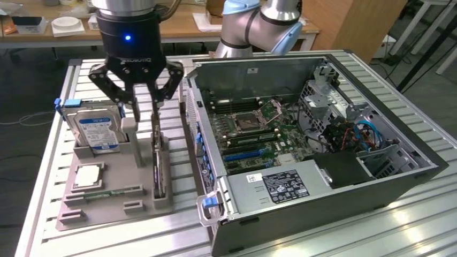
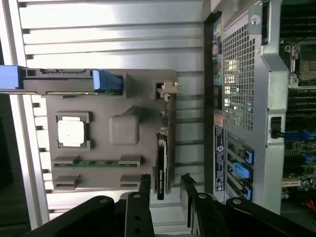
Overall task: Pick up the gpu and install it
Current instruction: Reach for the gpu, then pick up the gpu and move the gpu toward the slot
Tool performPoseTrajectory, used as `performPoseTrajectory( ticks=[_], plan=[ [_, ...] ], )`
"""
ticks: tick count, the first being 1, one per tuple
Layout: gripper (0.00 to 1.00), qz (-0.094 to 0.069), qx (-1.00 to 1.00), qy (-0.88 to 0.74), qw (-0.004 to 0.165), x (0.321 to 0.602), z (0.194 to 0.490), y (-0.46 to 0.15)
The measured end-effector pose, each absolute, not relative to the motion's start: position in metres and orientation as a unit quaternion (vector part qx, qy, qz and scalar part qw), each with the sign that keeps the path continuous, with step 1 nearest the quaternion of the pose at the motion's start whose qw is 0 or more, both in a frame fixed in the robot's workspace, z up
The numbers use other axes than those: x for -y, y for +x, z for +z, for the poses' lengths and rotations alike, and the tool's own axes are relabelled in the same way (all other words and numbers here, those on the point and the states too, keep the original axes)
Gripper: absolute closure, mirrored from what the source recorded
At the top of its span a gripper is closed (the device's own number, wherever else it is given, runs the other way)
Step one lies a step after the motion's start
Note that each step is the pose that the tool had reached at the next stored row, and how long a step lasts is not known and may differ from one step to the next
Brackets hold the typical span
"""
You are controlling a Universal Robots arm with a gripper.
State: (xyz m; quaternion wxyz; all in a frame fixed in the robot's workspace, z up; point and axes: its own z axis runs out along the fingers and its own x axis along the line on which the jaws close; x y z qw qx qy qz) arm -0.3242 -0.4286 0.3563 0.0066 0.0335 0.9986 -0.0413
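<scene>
- The tabletop (image 1: 400, 225) carries the open computer case (image 1: 357, 206) and, just beside it, the grey holder tray (image 1: 107, 206). The case wall stands close to the tray, so a careless swing with a load could strike its edge.
- My tool (image 1: 143, 110) hangs low over the tray. It is released, its jaws partly spread and astride the graphics card. In the wrist view there is a gap between each finger (image 2: 144, 185) and the card, so I grip nothing yet.
- The hard drive (image 1: 96, 131) stands upright in the tray near my outer finger. If I drift that way, I judge I could knock it.
- The graphics card (image 1: 157, 176) stands on edge in its slot in the tray, on the side nearest the case. It is thin, so an off-centre squeeze could tilt it, jam it in the slot or let it slip.
- The memory stick (image 1: 111, 194) stands on edge in the tray, well apart from my tool.
</scene>
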Motion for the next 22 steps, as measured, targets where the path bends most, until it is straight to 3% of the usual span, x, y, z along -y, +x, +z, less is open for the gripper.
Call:
performPoseTrajectory(
  ticks=[22],
  plan=[
    [0.62,-0.041,-0.999,0.033,0.007,0.4286,0.3464,-0.3275]
  ],
)
